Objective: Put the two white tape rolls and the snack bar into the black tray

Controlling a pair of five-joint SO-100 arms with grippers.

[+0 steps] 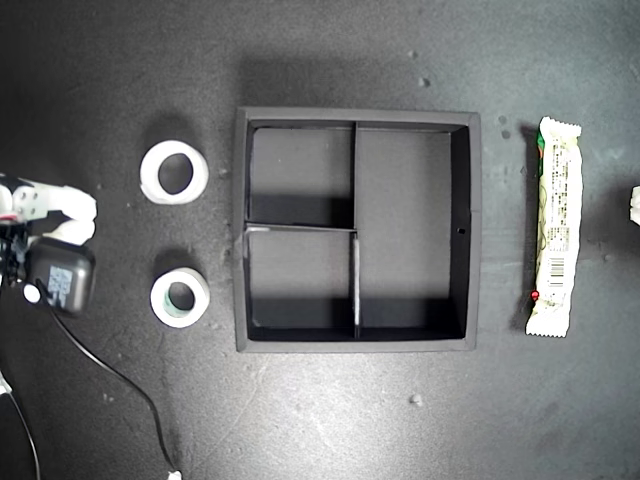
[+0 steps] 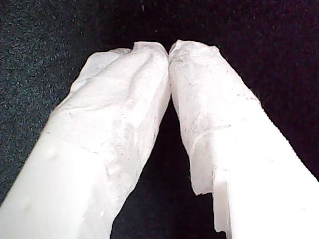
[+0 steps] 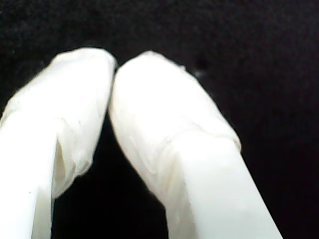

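The black tray (image 1: 475,230) lies in the middle of the exterior view, and its three compartments hold nothing. In the exterior view's left part lie two white tape rolls: one (image 1: 174,172) farther up, and one with a greenish core (image 1: 180,297) lower. The snack bar (image 1: 555,225) lies lengthwise beside the tray, on the exterior view's right. My first gripper (image 2: 168,50) is shut with its tips touching over bare black mat. My second gripper (image 3: 113,69) is shut too and holds nothing. The wrist views do not show which arm is which.
An arm with white wrapped fingers (image 1: 72,208) and a black camera block (image 1: 60,277) sits at the exterior view's left edge, close to the rolls. Its cable (image 1: 120,380) trails toward the bottom edge. A white tip of another arm (image 1: 634,205) shows at the exterior view's right edge.
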